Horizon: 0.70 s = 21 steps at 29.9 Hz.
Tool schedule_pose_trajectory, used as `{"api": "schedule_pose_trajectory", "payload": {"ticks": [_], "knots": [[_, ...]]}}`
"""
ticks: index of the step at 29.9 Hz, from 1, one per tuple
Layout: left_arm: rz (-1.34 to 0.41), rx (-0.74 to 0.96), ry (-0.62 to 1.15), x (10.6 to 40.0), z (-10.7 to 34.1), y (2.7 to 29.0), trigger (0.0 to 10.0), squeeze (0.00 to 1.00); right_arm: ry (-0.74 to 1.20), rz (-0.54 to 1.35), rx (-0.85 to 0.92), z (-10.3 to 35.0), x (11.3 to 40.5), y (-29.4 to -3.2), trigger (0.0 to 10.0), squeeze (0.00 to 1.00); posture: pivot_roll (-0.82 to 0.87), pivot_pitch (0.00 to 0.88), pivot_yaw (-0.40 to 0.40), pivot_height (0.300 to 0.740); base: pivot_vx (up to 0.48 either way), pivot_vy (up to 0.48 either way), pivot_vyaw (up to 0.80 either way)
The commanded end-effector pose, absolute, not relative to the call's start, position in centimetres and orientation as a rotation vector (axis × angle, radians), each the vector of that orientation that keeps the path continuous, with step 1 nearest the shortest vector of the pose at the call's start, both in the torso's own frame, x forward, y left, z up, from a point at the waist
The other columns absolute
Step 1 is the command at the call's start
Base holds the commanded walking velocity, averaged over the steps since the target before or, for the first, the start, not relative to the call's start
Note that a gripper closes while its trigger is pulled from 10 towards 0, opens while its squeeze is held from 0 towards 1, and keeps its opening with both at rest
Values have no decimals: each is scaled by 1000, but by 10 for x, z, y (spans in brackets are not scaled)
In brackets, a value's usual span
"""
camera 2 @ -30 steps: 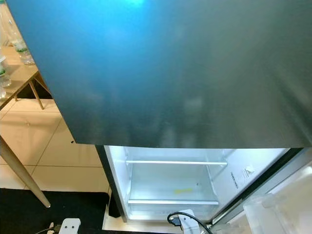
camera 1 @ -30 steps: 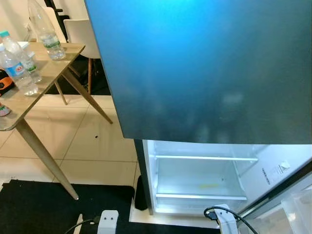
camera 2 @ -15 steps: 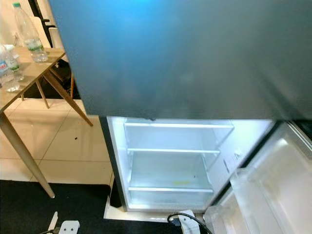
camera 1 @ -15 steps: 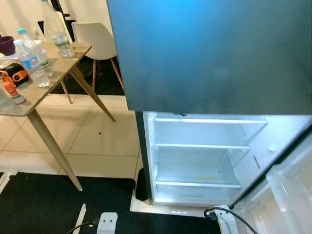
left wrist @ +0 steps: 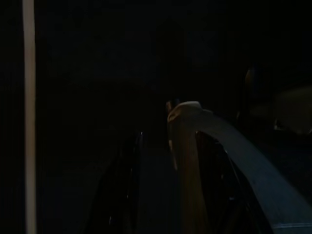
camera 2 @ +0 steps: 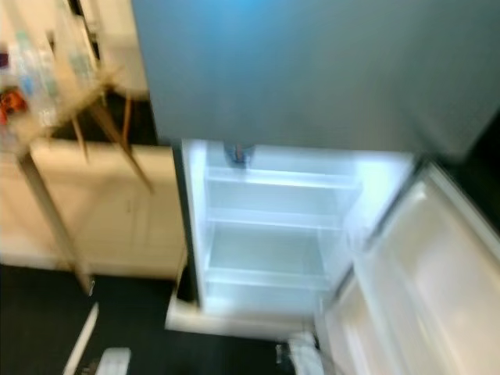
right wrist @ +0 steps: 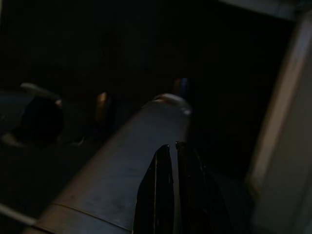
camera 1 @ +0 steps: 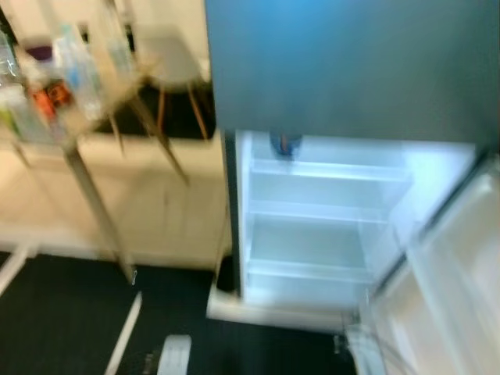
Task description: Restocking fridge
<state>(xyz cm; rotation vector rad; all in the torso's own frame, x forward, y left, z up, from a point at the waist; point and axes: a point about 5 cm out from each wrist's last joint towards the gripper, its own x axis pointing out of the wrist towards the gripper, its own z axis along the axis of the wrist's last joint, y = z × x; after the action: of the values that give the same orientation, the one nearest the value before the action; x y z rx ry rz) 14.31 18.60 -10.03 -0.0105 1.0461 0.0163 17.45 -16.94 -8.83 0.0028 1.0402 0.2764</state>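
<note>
The fridge [camera 1: 312, 226] stands open and lit, its door [camera 2: 422, 289] swung out to its right, a small dark item [camera 1: 285, 144] on its top shelf. Left of the fridge, a counter [camera 1: 86, 117] carries blurred bottles [camera 1: 74, 74]. The right hand [right wrist: 168, 161] is clenched; the left hand's state cannot be told.

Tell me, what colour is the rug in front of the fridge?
Black rug, seen best in the left eye view.

No legible text, labels or numbers anywhere
</note>
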Motion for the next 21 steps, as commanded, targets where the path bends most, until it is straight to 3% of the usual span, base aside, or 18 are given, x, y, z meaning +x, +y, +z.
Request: {"api": "schedule_pose_trajectory", "payload": {"ticks": [1, 10, 21], "knots": [[14, -2, 1066, 138, -102, 187, 10000, 0, 1053, 276, -11, -89, 173, -173, 10000, 0, -2, 66, -3, 740, -337, 0, 0], [10, 3, 1066, 138, -102, 187, 10000, 0, 1054, 283, -11, -89, 172, -172, 10000, 0, 0, 63, -3, 740, -332, 0, -686], [6, 6, 1067, 138, -102, 188, 10000, 0, 1062, 288, -15, -90, 171, -173, 10000, 0, 0, 60, -2, 740, -325, 0, -73]]}}
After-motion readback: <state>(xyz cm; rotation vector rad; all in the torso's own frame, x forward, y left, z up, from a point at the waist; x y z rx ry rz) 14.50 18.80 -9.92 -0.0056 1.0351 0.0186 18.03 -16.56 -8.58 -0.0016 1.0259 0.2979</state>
